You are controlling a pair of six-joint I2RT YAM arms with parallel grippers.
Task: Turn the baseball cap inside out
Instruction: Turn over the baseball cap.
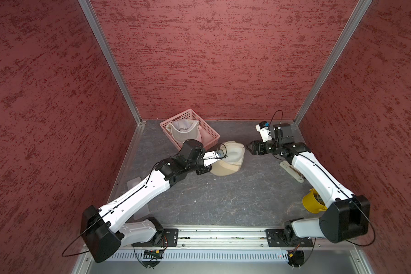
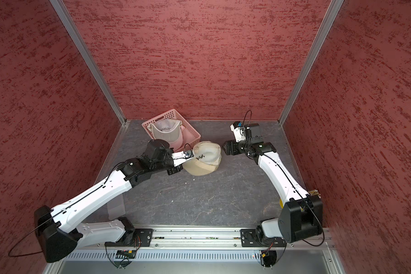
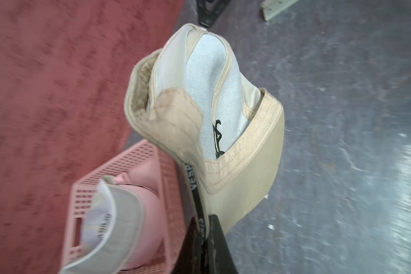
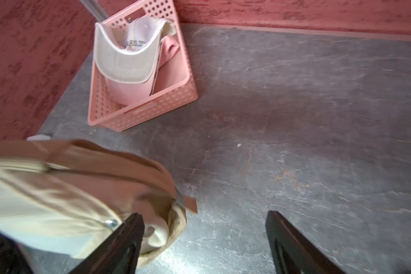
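We pinch the beige fabric baseball cap (image 3: 207, 95) in left jaws, right jaws spread. Looks mostly flipped; next, tug the rest.

The baseball cap (image 4: 57, 189) is blurred and cropped in the right wrist view; the right arm (image 1: 318, 175) half-hides the yellow cup (image 1: 310, 201).

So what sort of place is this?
Most likely a robot test booth: two arms bolted to a metal rail, red panel walls boxing in a grey tabletop, and a pink basket of caps.
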